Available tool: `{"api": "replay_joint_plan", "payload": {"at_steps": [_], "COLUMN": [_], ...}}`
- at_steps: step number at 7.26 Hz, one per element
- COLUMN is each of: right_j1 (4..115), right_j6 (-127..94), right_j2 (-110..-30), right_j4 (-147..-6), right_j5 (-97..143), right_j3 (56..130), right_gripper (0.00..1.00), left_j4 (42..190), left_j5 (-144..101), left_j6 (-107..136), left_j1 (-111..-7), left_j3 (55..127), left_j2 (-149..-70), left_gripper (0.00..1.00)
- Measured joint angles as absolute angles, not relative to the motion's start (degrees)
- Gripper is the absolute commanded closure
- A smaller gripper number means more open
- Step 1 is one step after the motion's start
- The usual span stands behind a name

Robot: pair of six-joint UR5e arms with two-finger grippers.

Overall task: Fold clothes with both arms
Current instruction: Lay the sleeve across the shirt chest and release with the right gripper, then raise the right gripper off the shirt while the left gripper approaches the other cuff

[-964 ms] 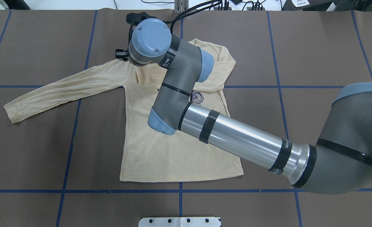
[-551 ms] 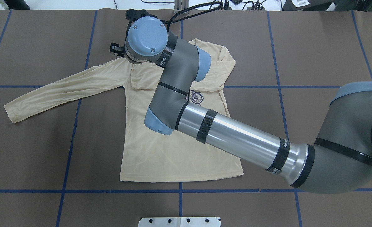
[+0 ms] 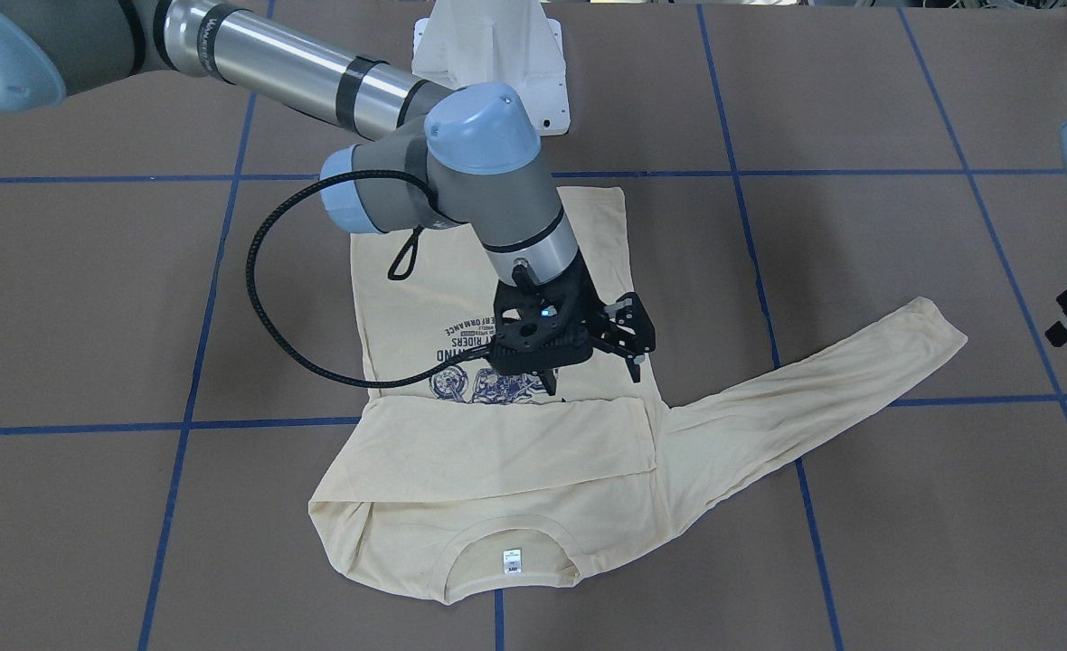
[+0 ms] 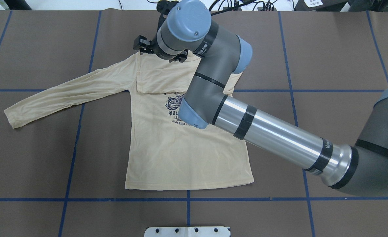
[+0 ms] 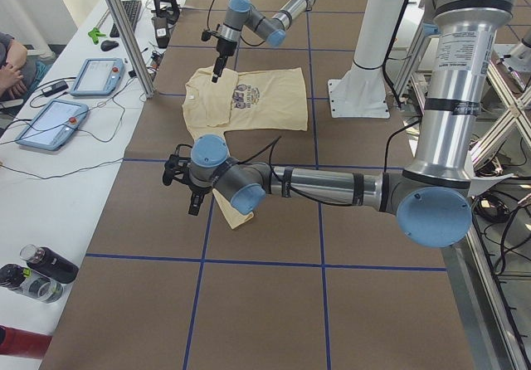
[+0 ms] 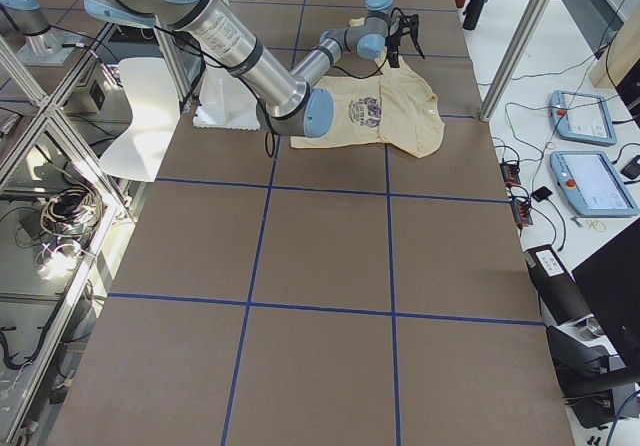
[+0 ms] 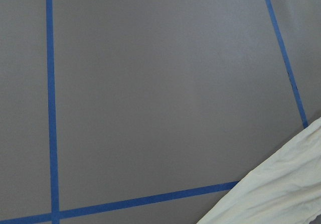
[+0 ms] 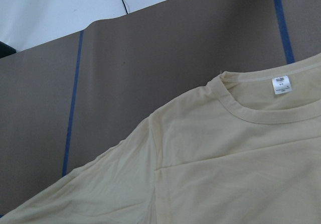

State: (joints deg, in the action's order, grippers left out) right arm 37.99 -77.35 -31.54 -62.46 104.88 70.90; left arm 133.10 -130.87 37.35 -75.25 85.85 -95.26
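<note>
Seemingly unclenched, right hand (image 3: 592,372) hovers over the T-shirt (image 4: 181,154).

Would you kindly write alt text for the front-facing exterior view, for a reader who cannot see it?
A cream long-sleeved T-shirt lies flat on a brown table, one sleeve folded across its chest, the other stretched out. The right gripper hangs open over it.

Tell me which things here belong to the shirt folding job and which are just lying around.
Part of the job: pale cream-yellow long-sleeved T-shirt with a navy print; right arm's black end effector; left arm's black end effector.
Just lying about: two grey touchscreen tablets on the white side bench; dark bottle.
</note>
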Motion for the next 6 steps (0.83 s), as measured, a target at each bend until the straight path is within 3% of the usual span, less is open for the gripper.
{"api": "replay_joint_plan", "payload": {"at_steps": [4,6], "right_j1": [40.3,42.7], "right_j6": [-70.7,-68.4], "right_j2": [-44.4,-50.9], "right_j4": [-81.1,-84.0], "right_j5": [108.9,112.7], "right_j3": [91.7,99.2], "right_gripper": [0.0,0.0], "left_j4": [147.2,150.0], "left_j5": [-113.9,-107.3], "left_j6": [60.2,65.5], "left_j1": [-61.9,-56.5], "left_j3": [86.3,86.3], "left_j2": [-88.4,-84.2], "left_gripper": [0.0,0.0]}}
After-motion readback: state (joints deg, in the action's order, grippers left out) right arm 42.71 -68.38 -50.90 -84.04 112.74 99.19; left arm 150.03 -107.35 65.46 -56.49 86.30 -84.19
